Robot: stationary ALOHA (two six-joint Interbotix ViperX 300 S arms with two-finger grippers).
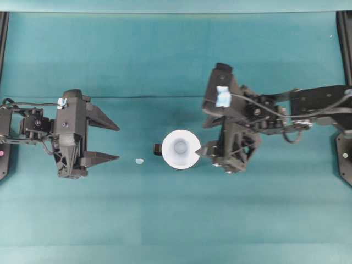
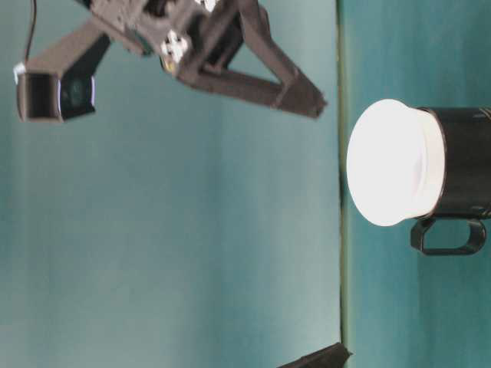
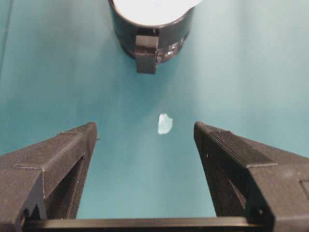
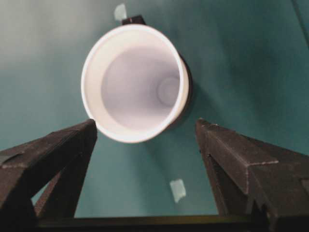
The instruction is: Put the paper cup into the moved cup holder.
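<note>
The paper cup (image 1: 181, 148) sits inside the cup holder (image 3: 152, 36) at mid-table, white rim flaring over the black wall. The right gripper (image 4: 145, 133) is spread wide and empty, apparently raised just beside it. The left gripper (image 1: 114, 142) gapes empty, well apart, a pale scrap (image 1: 139, 161) between on open teal cloth (image 1: 176, 220).

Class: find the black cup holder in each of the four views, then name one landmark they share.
Overhead: centre, cup holder mostly hidden beneath the paper cup.
Table-level: right edge, appearing sideways.
Left wrist: top centre.
Right wrist: a dark sliver behind the cup.
Shared landmark: the white cup seated in it.
</note>
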